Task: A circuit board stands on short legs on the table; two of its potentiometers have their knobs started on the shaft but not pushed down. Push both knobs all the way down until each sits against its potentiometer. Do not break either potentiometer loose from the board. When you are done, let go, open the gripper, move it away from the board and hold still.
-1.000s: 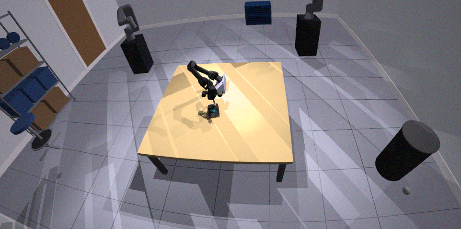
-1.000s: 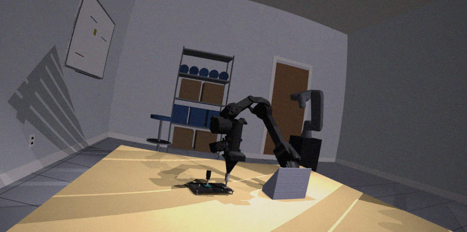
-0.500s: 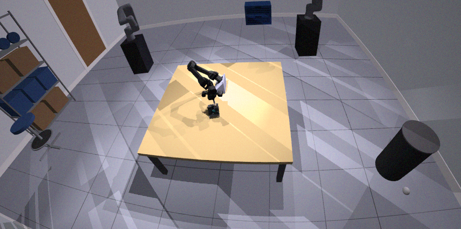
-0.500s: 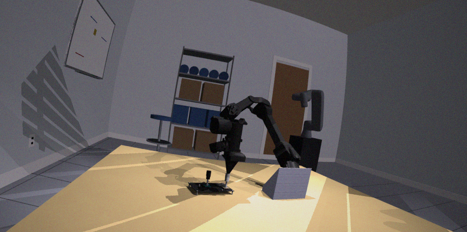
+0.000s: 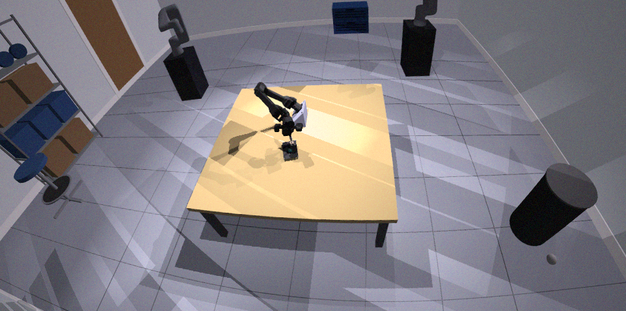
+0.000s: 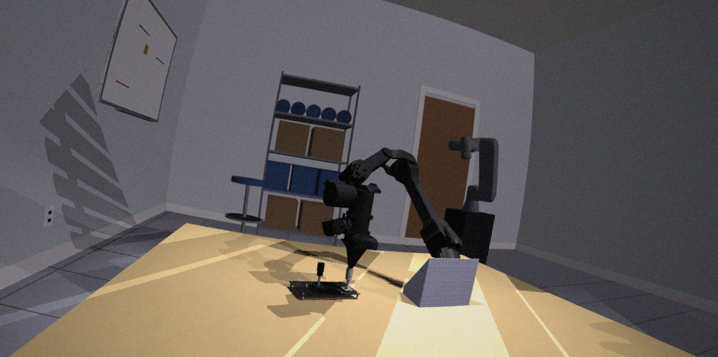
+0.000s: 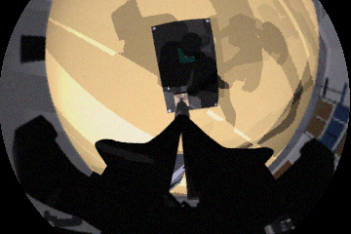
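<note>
- Pale wooden table (image 6: 150,304) carries the work; its top is matte and crossed by streaks of light and shadow.
- Circuit board (image 6: 324,290) lies near the table's middle, a dark, flat rectangle raised on short legs, just in front of the arm.
- Gripper (image 6: 348,273) points straight down, fingers brought together into one narrow wedge with nothing between them; the tip appears to rest on the pale knob (image 6: 347,281) at the board's right end. Knob lies directly below the tip, shaft axis vertical, so any push should run straight down.
- Second knob (image 6: 319,269), dark and cylindrical, stands tall on its shaft to the left, apparently not seated.
- Grey ribbed wedge block (image 6: 442,281) sits right of the board, apart from it.
- Metal shelf rack (image 6: 273,153) with brown and blue boxes stands against the far wall.
</note>
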